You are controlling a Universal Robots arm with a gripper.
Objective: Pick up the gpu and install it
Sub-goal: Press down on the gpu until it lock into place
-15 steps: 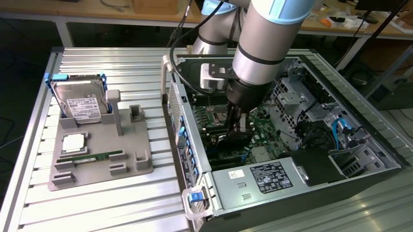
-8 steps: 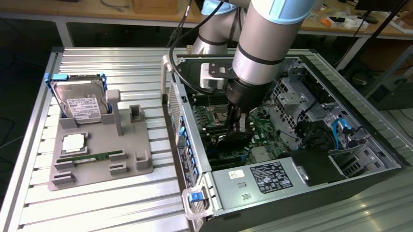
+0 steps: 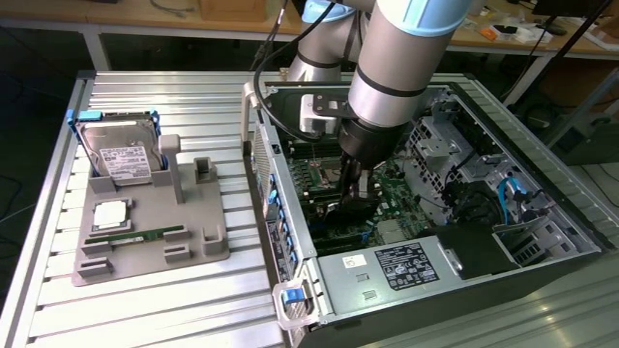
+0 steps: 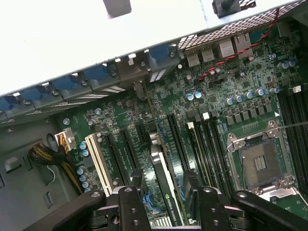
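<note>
Working through the install step, with the pick-up already done: holding the fingers open around the graphics card [image 4: 166, 192], with a gap on each flat side of the card and nothing in the grip. Having the card low inside the open computer case [image 3: 541, 239], in its slot on the motherboard [image 4: 231, 96], among the long dark expansion slots [image 4: 122, 149] and beside the white slot [image 4: 101, 161], with the empty processor socket [image 4: 260, 163] well apart on the other side. Seeing the far end of the card point toward the rear wall of the case and its row of blue latches [image 4: 96, 72]. Judging the card as already in its slot and let go. Calling, by that judgement, for fine work rather than travel: keeping the fingers open and clear of the card, and drawing them straight up and evenly, since any tilt could catch the card or load the board. Leaving alone the hard drive [image 3: 121, 156] and the narrow memory stick [image 3: 135, 235] on the grey tray [image 3: 155, 254] out on the desk [image 3: 145, 312], at the exterior view's left of the case.
</note>
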